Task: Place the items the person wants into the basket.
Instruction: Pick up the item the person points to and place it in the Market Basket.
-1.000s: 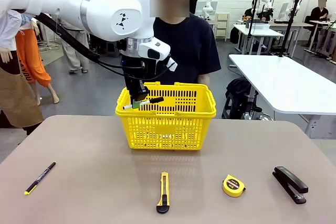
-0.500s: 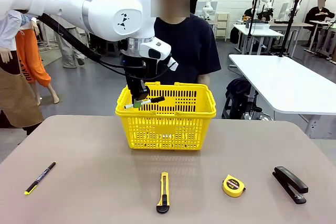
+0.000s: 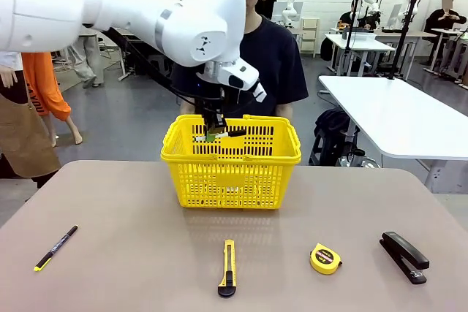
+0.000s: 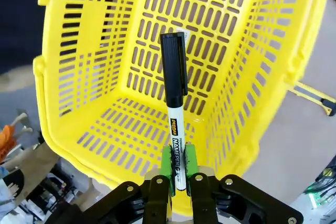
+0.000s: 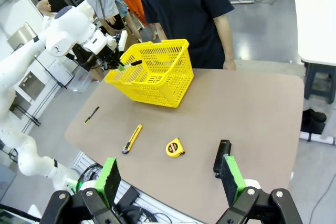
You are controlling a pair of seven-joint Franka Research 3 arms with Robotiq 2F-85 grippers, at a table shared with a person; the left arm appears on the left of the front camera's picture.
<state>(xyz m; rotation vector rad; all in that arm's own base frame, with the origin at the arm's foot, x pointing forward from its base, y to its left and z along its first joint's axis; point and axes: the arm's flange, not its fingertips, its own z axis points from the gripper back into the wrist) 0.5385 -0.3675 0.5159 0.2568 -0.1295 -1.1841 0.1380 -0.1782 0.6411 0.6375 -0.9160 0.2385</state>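
My left gripper [image 3: 213,134] hangs just above the yellow basket [image 3: 231,169], shut on the white marker [image 3: 232,134] with its black cap. In the left wrist view the marker [image 4: 175,108] sticks out from the green pads [image 4: 167,162] and lies about level over the basket. The tape measure [image 3: 325,259] and the black stapler [image 3: 404,256] lie on the near right of the table. My right gripper [image 5: 170,182] is open and high above the table's near edge, holding nothing. The person [image 3: 272,60] in a dark T-shirt stands behind the basket.
A yellow-and-black utility knife [image 3: 228,269] lies at the near middle of the table. A slim black pen [image 3: 55,247] lies at the near left. The brown table [image 3: 131,210] is bare between these things and the basket. A white table [image 3: 395,115] stands off to the right.
My left arm has swung right and turned its wrist. The marker has gone from the basket's left rim to above its middle. Nothing on the table has moved.
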